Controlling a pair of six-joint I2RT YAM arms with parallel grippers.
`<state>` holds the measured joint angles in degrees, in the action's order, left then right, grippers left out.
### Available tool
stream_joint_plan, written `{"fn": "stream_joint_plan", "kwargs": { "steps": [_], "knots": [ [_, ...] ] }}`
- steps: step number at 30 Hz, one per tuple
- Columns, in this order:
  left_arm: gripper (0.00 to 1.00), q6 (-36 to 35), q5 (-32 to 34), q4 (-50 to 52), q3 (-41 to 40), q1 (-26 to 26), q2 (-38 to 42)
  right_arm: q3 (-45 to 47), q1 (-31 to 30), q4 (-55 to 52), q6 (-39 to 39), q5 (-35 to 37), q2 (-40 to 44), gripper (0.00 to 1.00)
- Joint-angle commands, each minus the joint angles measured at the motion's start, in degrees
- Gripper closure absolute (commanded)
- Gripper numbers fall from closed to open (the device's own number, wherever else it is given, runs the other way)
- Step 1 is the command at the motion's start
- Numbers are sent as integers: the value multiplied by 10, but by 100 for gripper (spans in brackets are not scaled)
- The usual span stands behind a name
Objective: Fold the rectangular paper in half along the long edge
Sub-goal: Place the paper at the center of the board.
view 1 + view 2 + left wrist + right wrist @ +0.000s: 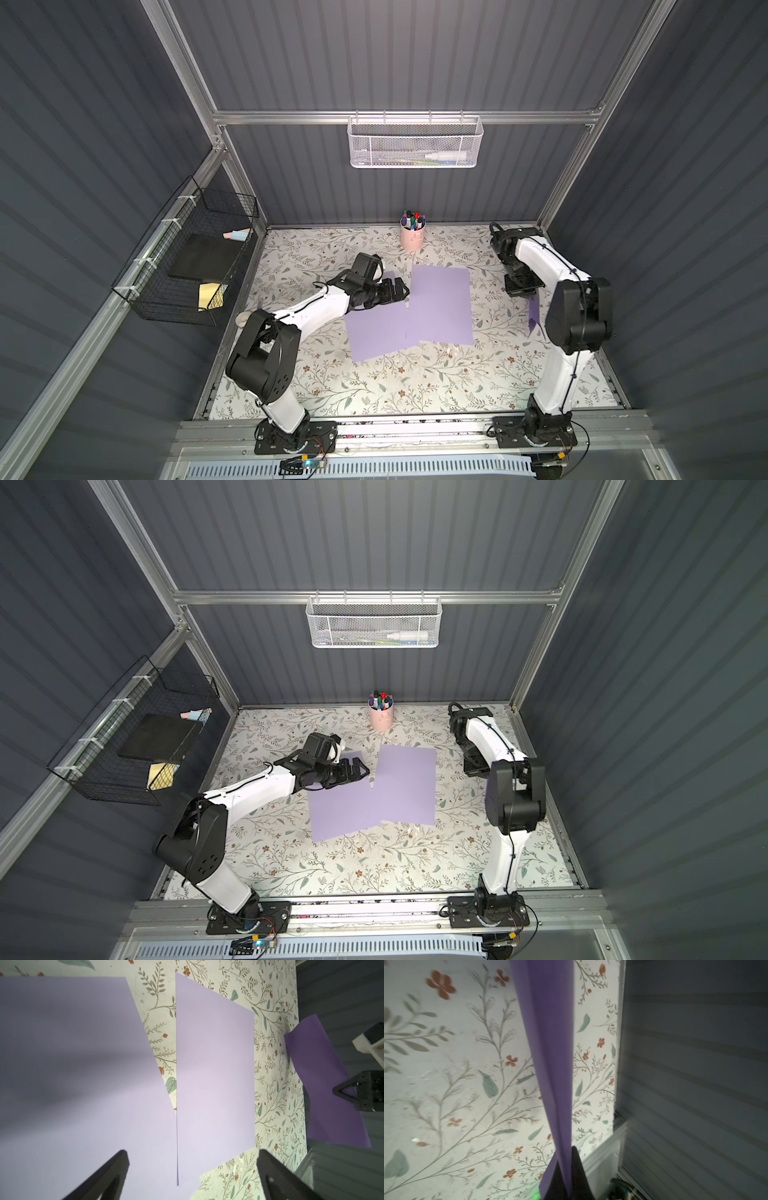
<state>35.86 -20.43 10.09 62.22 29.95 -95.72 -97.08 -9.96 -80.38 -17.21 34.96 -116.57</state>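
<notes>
Two lilac papers (441, 307) overlapping, pen cup (412, 237) behind

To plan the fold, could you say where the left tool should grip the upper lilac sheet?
On the upper lilac sheet, probably the long edge over the other sheet, coming low from the left arm's side: it lies flat, stepped up only there.

there are three sheets of purple paper: a light sheet (442, 307), a second light sheet (376, 332) and a darker sheet (324, 1084). there are two robot arms, the left arm (307, 309) and the right arm (540, 257). there are two baskets, a white basket (374, 145) and a black basket (174, 303), and one pink cup (411, 241) with markers (412, 220), too crowded to count.
</notes>
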Motion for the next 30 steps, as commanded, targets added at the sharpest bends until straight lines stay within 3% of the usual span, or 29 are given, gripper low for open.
{"fn": "stream_joint_plan", "kwargs": {
  "steps": [1,5,11,12,16,19,24,30],
  "knots": [
    [1,6,-11,-13,-9,-3,-11,-50,-37,-89,-55,65,-79,100],
    [1,4,-11,-8,-7,-3,-14,-81,-68,-114,-117,89,-156,100],
    [1,3,-8,-5,-9,-3,-17,-17,-79,-6,-89,12,-106,100],
    [1,3,-10,-5,-8,-3,-19,-15,-81,-5,-90,12,-109,95],
    [1,3,-11,-5,-6,-3,-23,5,-88,18,-80,-1,-124,50],
    [1,1,-4,3,-4,-3,-18,30,-94,46,-79,-19,-113,39],
    [1,-9,18,31,12,-5,-4,64,-102,88,-73,-37,-18,36],
    [1,-30,67,75,39,-7,15,95,-101,149,-53,-137,185,39]
  ]
}}
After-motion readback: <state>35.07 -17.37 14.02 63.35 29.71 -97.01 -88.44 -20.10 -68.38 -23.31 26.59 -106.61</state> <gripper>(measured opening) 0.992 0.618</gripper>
